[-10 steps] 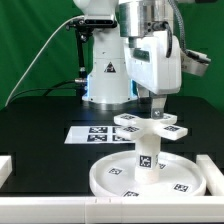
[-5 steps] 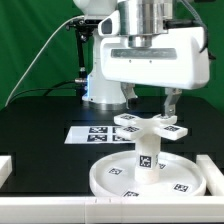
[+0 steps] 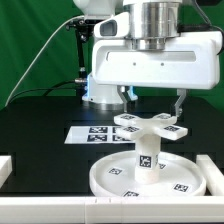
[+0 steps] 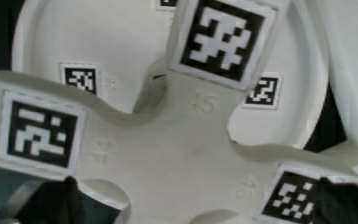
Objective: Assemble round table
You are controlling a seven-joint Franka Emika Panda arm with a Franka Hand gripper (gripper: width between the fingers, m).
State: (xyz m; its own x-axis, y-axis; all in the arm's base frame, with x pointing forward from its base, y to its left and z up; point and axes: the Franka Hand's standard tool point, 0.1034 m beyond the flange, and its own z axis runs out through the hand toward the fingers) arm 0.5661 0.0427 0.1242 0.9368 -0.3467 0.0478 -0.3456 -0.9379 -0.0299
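The jaws stand wide, holding nothing, just above the white cross-shaped piece (image 3: pixel 150 124), whose arms carry black-and-white tags. It caps a short post (image 3: pixel 147 158) upright in the round rimmed disc (image 3: pixel 115 175) on the black tabletop (image 3: pixel 40 130).

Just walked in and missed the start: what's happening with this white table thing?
The robot arm is putting together a small white round table. The round disc lies flat on the black table, the short post stands upright in it, and the cross-shaped piece sits on top of the post. The gripper hangs open just above the cross-shaped piece, holding nothing. The marker board lies behind the assembly.
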